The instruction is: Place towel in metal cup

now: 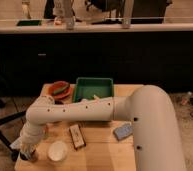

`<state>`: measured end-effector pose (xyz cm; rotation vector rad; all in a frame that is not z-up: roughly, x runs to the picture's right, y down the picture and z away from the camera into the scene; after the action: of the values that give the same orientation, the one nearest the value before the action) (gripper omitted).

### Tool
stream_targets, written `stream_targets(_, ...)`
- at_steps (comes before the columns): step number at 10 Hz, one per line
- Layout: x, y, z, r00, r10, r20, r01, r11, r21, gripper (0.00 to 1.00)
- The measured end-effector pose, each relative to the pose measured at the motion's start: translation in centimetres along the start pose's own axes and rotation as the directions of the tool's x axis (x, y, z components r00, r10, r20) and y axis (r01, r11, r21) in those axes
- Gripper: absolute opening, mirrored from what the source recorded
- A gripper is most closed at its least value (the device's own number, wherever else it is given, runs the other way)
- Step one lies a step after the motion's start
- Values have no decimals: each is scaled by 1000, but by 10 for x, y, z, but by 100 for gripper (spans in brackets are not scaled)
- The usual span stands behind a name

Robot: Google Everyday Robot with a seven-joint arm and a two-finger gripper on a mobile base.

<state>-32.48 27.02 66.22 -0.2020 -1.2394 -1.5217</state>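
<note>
My white arm reaches across the wooden table (100, 155) to its front left corner. The gripper (27, 151) points down there, right over a small dark metal cup (30, 157) at the table's edge. The gripper hides most of the cup. A pale bit of cloth, perhaps the towel (16, 144), shows just left of the gripper. I cannot tell whether it is held or whether it is inside the cup.
A white round cup (57, 151) stands just right of the gripper. A pale-topped bar with dark edges (77, 136) lies beside it, and a blue packet (123, 131) lies further right. A green tray (94, 89) and an orange bowl (59, 90) sit at the back. A dark counter runs behind.
</note>
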Motion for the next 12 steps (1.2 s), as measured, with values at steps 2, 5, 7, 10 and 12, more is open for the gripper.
stream_targets(2, 0, 0, 0, 1000, 1, 1, -1, 1000, 0, 3)
stream_targets(5, 0, 0, 0, 1000, 1, 1, -1, 1000, 0, 3)
stream_targets(7, 0, 0, 0, 1000, 1, 0, -1, 1000, 0, 3)
stream_targets(10, 0, 0, 0, 1000, 2, 0, -2, 1000, 1, 1)
stream_targets(12, 0, 1, 0, 1000, 2, 0, -2, 1000, 1, 10)
